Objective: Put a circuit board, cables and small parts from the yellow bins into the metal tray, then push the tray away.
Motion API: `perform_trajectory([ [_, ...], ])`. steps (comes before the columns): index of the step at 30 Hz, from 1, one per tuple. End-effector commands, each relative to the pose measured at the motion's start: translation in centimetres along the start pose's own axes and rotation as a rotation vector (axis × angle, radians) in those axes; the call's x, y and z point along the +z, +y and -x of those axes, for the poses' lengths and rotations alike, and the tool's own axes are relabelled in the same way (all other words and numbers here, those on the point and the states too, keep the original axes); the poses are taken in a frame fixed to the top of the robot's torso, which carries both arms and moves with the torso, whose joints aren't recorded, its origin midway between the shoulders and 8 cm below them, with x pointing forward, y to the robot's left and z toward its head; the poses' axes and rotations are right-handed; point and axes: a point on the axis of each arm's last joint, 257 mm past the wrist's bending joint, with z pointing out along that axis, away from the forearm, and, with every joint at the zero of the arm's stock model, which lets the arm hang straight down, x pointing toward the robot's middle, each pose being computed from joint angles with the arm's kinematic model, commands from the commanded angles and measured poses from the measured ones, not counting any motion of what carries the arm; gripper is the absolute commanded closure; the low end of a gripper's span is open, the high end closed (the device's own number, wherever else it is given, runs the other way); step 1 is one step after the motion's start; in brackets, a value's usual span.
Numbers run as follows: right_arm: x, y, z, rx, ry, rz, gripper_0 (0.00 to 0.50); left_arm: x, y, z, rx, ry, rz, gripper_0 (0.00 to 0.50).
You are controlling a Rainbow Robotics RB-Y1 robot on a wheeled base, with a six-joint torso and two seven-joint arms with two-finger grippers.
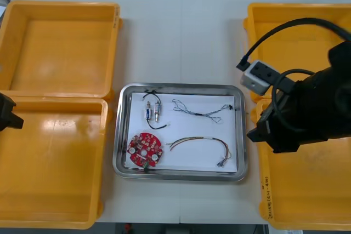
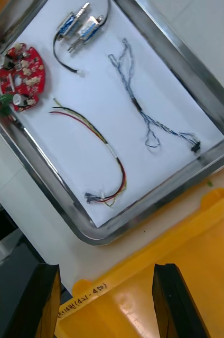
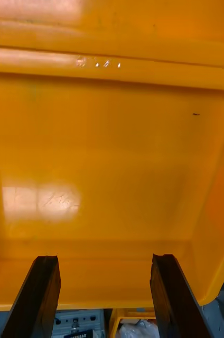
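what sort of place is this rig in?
Probably an electronics kitting bench: yellow plastic bins flank a shiny metal tray holding a round red circuit board and thin cables. Left gripper and right gripper hang over bins.

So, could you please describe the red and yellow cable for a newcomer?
Find the metal tray between the yellow bins. In its near right quarter, right of the round red circuit board, lies the red and yellow cable. Unlike the twisted blue and white cable beyond it, it forms one smooth arc.
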Motion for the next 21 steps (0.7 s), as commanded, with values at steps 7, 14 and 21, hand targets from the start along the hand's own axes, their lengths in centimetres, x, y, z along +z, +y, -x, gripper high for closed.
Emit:
perform_trajectory([
  [7, 2.6, 4.5, 3.4, -0.281, 0.051, -0.038, 0.0, -0.5, 2.5, 0.2, 0.044, -0.049, 0.056, 0.0],
  [14, 6.0, 7.1, 4.8, -0.372, 0.122, -0.024, 0.0, -0.3, 2.6, 0.0, 0.05, -0.043, 0.056, 0.0],
  [21, 8.9, 7.2, 3.6, -0.415, 0.22, -0.045, 0.0, -0.3, 2.6, -0.2, 0.049, -0.038, 0.055, 0.0],
])
